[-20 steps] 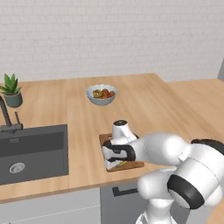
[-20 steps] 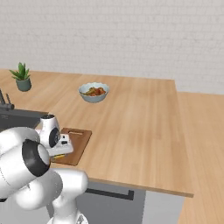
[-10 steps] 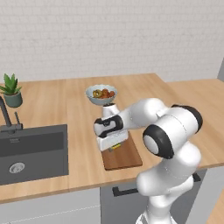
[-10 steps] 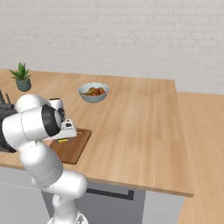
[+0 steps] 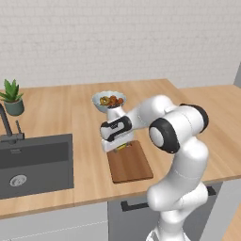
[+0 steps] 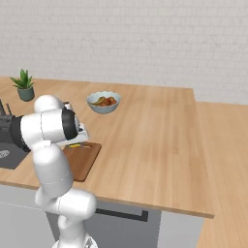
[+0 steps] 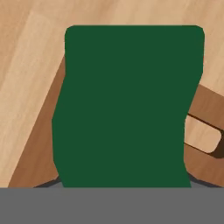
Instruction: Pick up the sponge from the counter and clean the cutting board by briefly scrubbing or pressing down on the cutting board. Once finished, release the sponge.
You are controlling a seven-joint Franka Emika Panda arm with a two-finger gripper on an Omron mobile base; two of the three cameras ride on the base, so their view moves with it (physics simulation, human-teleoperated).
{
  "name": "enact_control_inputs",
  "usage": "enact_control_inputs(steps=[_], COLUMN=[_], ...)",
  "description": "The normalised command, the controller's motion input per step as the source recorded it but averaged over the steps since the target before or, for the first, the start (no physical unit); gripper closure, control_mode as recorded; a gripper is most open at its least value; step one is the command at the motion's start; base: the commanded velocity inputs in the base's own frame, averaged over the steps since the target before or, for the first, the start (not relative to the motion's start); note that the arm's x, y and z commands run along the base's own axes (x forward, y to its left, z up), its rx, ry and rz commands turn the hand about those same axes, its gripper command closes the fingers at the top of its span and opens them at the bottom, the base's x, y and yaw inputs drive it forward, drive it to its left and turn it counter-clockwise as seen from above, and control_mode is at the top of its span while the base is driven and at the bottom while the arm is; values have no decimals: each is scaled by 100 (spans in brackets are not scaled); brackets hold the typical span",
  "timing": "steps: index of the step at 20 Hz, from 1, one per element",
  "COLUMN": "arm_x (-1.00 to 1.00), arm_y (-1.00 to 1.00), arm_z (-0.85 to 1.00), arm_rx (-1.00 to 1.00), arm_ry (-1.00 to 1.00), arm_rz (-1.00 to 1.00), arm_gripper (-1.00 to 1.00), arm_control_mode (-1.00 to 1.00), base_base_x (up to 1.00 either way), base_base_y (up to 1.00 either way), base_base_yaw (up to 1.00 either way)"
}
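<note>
Warm wood tones all over, with one big hit of dark green up close.

The sponge point(image 7: 129, 105) shows a flat, deep green face, and there's a sliver of its yellow layer point(image 5: 123, 146) peeking out under the white arm. The cutting board point(image 5: 130, 164) is reddish-brown with faint grain, darker than the table point(image 6: 150, 131), which is pale honey wood in long planks. The sink point(image 5: 33, 162) is charcoal grey. By the far edge of the table, the bowl point(image 6: 103, 102) is pale blue-grey holding red and orange bits, and the plant point(image 5: 11, 90) is bright green in a dull teal-grey pot. The wall point(image 5: 117, 37) is off-white brick pattern.
</note>
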Motion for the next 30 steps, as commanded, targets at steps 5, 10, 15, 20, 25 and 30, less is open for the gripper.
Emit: enact_control_inputs(steps=[5, 10, 15, 20, 25, 30], arm_x=[-42, -100, -100, -100, -100, -100], arm_y=[-2, -19, -21, -20, -18, -16], arm_z=[-28, -71, -66, -59, -62, -63], arm_rx=[0, 2, 4, 3, 1, 0], arm_ry=[-12, 0, 2, 3, 5, 7], arm_rz=[0, 0, 0, 0, 0, 0], arm_gripper=[100, 100, 100, 100, 100, 100], arm_control_mode=[-100, -100, -100, -100, -100, -100], base_base_x=[0, 0, 0, 0, 0, 0], base_base_y=[0, 0, 0, 0, 0, 0], base_base_yaw=[0, 0, 0, 0, 0, 0])
